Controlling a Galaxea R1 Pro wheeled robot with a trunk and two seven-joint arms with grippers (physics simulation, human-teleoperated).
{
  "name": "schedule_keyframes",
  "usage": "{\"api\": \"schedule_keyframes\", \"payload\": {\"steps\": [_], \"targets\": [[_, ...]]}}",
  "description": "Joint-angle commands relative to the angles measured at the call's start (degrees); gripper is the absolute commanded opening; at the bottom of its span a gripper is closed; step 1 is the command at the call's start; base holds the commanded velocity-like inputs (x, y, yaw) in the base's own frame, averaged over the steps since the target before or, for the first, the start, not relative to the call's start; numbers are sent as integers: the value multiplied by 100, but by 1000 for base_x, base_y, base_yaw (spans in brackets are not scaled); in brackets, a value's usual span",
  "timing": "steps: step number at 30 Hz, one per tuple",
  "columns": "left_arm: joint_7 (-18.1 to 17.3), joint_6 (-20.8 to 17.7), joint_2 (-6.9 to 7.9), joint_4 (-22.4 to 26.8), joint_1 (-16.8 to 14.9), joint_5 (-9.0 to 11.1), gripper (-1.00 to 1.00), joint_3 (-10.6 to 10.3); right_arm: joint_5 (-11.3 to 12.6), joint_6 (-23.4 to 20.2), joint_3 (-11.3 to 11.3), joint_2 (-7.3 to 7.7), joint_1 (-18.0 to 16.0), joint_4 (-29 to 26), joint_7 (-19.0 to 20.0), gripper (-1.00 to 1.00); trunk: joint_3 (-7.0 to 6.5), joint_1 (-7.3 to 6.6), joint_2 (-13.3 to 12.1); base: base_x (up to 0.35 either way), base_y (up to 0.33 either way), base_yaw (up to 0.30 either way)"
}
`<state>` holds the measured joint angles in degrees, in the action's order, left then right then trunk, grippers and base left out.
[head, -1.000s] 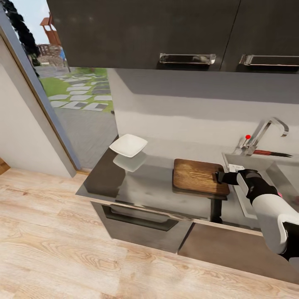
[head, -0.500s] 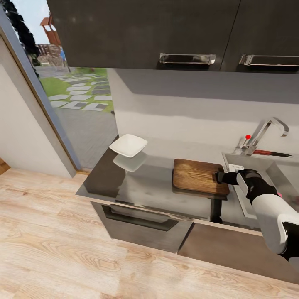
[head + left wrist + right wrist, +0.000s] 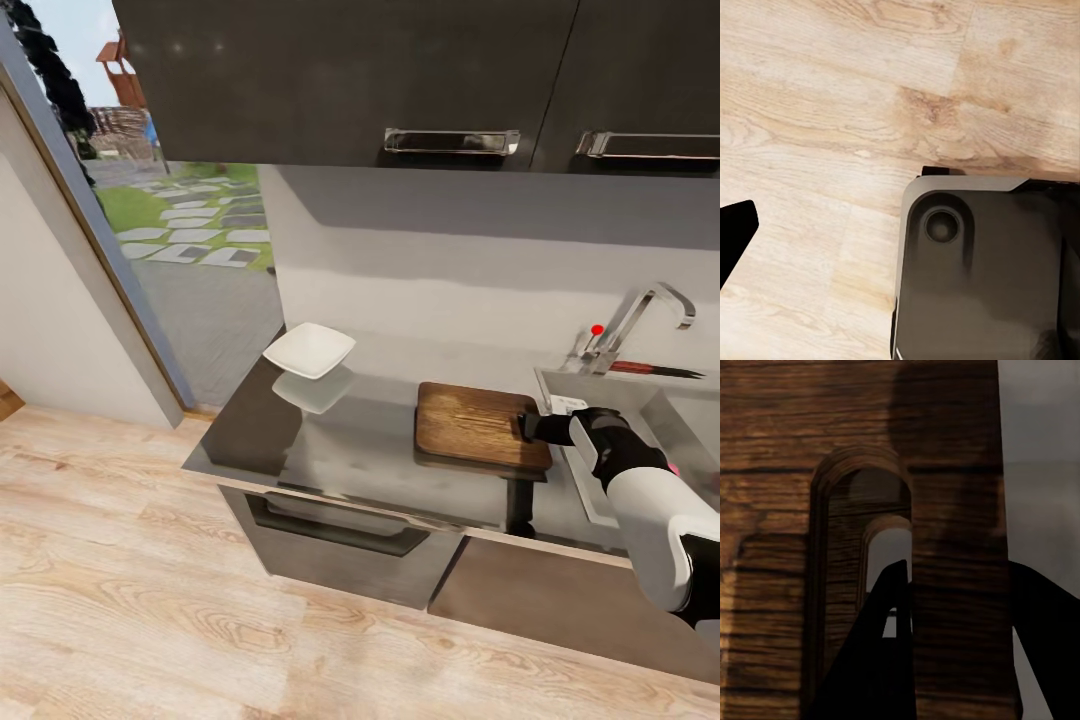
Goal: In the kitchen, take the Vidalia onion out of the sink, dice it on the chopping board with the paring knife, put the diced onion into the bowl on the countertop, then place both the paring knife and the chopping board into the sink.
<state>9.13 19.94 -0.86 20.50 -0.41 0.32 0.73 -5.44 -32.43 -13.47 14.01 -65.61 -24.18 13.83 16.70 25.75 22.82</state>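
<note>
The dark brown chopping board [image 3: 478,424] lies on the glossy grey countertop [image 3: 350,455], just left of the steel sink [image 3: 690,415]. My right gripper [image 3: 527,427] is at the board's right end. In the right wrist view the gripper [image 3: 958,568] straddles the strip between the board's [image 3: 787,472] slot hole and its edge, one finger in the slot and one outside, shut on it. The white bowl [image 3: 309,349] sits at the counter's far left. The paring knife [image 3: 650,369] lies behind the sink beside the faucet [image 3: 640,320]. A pink speck [image 3: 673,468] by my forearm may be the onion.
Dark wall cabinets [image 3: 400,70] hang above the counter. A glass door with a garden behind it [image 3: 180,220] is on the left. In the left wrist view, one black fingertip [image 3: 736,229] hangs over the wooden floor [image 3: 832,97] beside my dark base [image 3: 982,277].
</note>
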Motion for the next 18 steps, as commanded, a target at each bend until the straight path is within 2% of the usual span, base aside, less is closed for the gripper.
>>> {"api": "schedule_keyframes", "payload": {"steps": [1,18], "targets": [[11,19,-2,-2,-3,3,100,6,-54,-26,-42,-4,-5,-8,41,-100,10,3,10,0,0,0],[12,19,-2,-9,-3,3,100,6,-54,-26,-34,-14,-5,-8,39,-100,10,3,10,0,0,0]]}}
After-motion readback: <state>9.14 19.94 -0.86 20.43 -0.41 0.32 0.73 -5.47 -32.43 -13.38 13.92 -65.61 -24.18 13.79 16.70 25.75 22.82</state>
